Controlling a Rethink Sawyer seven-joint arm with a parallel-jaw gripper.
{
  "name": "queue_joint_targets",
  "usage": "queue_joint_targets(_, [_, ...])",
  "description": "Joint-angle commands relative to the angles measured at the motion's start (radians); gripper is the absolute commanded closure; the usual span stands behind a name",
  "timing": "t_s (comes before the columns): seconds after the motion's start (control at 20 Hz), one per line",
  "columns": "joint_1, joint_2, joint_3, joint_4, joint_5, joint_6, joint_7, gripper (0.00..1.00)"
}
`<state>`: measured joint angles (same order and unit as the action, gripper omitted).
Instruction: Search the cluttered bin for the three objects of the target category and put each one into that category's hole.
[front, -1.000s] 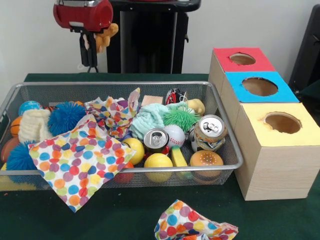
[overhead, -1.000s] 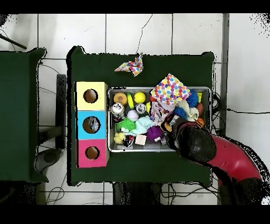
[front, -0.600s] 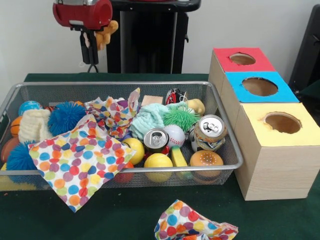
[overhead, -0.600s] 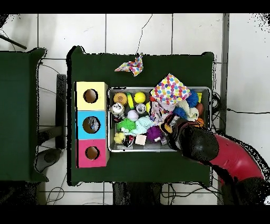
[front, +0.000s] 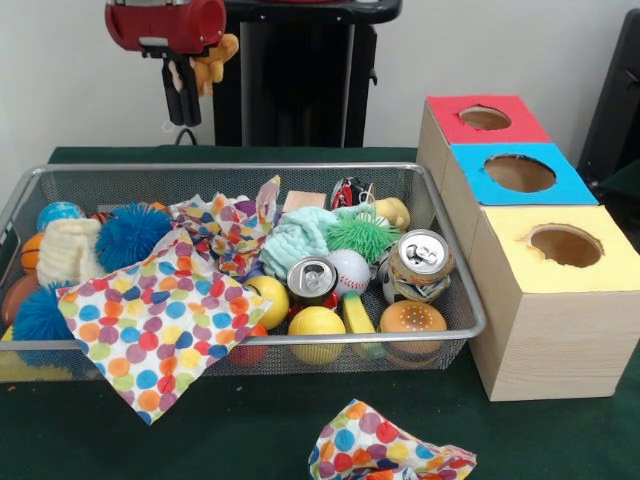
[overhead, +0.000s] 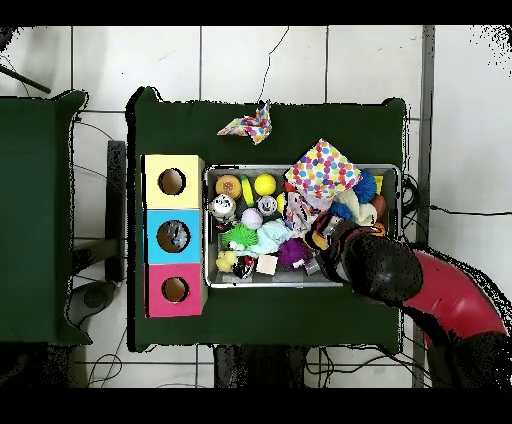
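My tool (front: 183, 78) has risen slightly above the wire bin (front: 455, 290), clenched on nothing. Empty move.

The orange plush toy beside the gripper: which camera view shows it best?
The front view. There the orange plush toy hangs in plain sight beside the gripper, high above the mesh bin. In the overhead view only a small orange patch shows at the edge of the dark arm, which covers the rest.
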<state>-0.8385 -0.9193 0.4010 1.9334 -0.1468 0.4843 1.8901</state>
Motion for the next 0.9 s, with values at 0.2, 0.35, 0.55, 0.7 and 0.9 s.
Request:
queue_joint_targets(0.2, [-0.077, -0.001, 0.122, -0.063, -0.008, 0.185, -0.157, 1.00])
queue_joint_targets(0.35, [-0.097, 0.002, 0.142, -0.074, -0.011, 0.205, -0.169, 1.00])
queue_joint_targets(0.55, [-0.115, 0.006, 0.164, -0.081, -0.019, 0.220, -0.176, 1.00])
queue_joint_targets(0.7, [-0.125, 0.013, 0.173, -0.092, -0.030, 0.233, -0.178, 1.00])
queue_joint_targets(0.9, [-0.137, 0.034, 0.182, -0.126, -0.038, 0.269, -0.185, 1.00])
